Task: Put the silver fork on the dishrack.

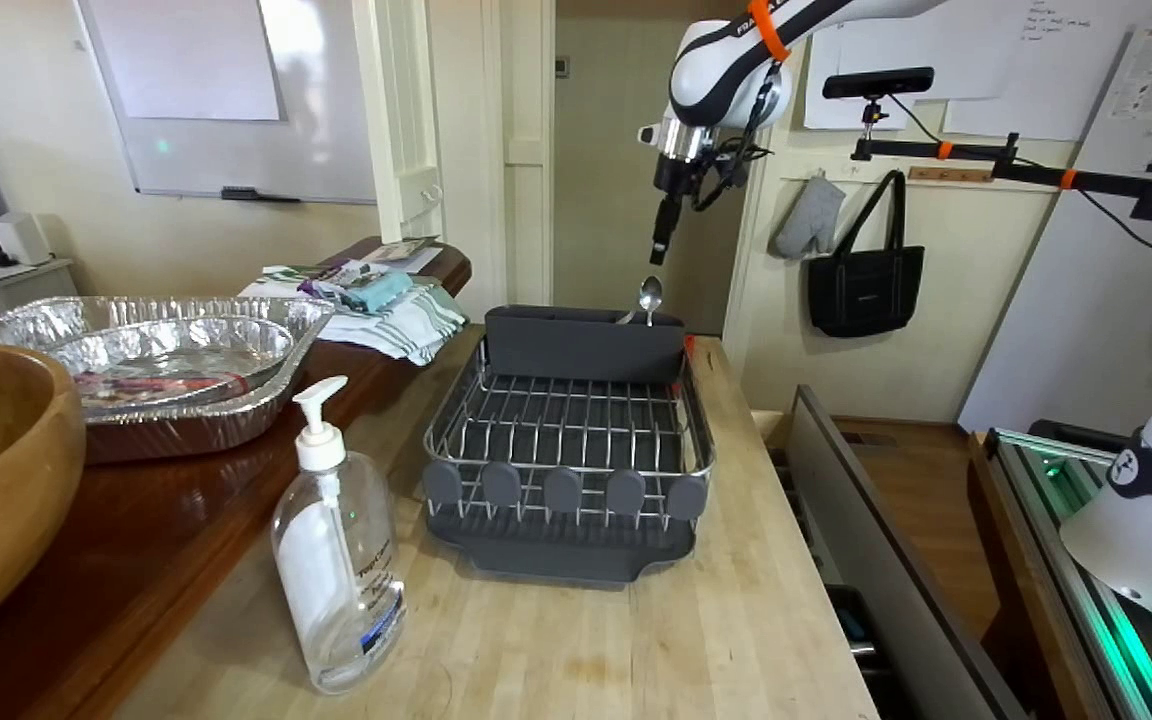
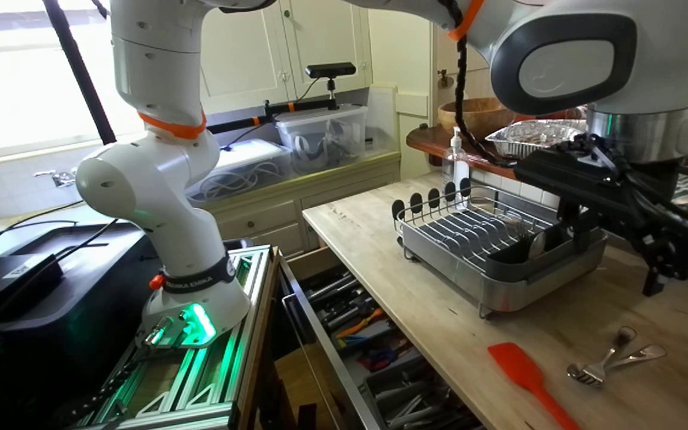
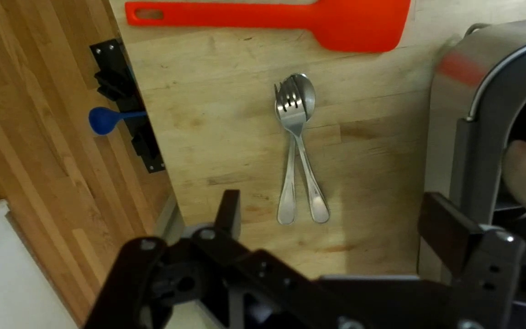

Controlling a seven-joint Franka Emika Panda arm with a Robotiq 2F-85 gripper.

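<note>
Your gripper (image 3: pixel 329 205) hangs with its 2 jaws parted wide across the lower half of the wrist view, holding nothing. Mid-frame there, the silver fork (image 3: pixel 294 119) lies on the wooden counter (image 3: pixel 372 173), its prongs over the bowl of a spoon (image 3: pixel 287 201), its handle slanting right of the spoon's. Expect it to be light, stiff and hard to damage, yet slick and thin; you'd likely do best pinching its handle low, where the 2 handles part, and narrowing the jaws first so you don't gather both. Near the centre of an exterior view, the dishrack (image 1: pixel 561 548) has a grey caddy (image 1: pixel 586 348) along its far end, with another spoon (image 1: pixel 650 293) poking up; the slim thing (image 1: pixel 626 318) beside it is too small to name. To the frame's left, a smaller foil pan (image 1: pixel 171 340) nests in the large foil pan (image 1: pixel 308 338). The drawer (image 1: pixel 866 540), pulled out in both exterior views, holds jumbled utensils (image 2: pixel 361 321).
</note>
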